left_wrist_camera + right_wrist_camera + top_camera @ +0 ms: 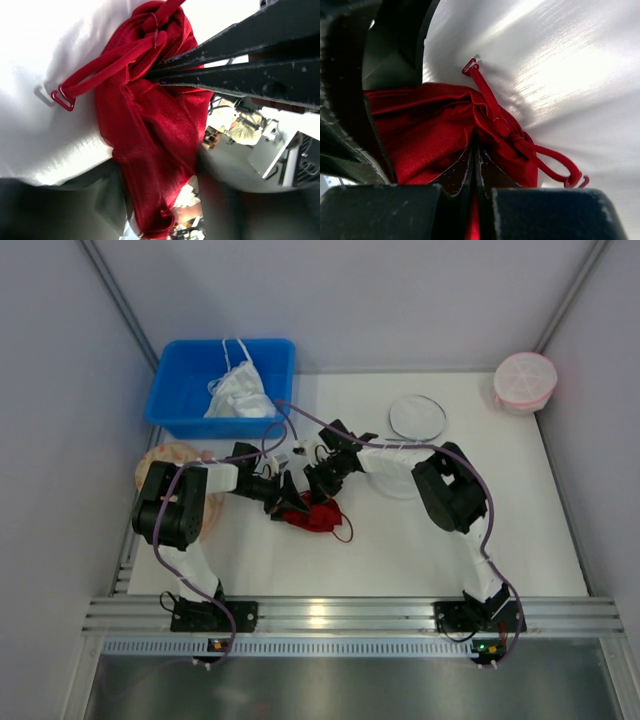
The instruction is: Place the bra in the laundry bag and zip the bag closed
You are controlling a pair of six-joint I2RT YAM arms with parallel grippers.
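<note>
Bra (318, 518): bunched low over the worktop (430, 550), left of centre, between my two arms. I cannot tell whether it is lifted clear.

My right pincer (472, 167): fully closed, with a fold of the red fabric nipped between its tips.

My left pincer (284, 502): jaws part open on either side of the cloth. Pad contact not confirmed.

Assessment: I judge the garment light, limp and satin-slick, likely to slide out of a shallow pinch. The thin strap (107, 67) and its red slider (63, 98) could snag on mesh. I would hold gathered cup fabric, not string.

Laundry bag (417, 417): just to the right, lying flat, close beside the bra.
</note>
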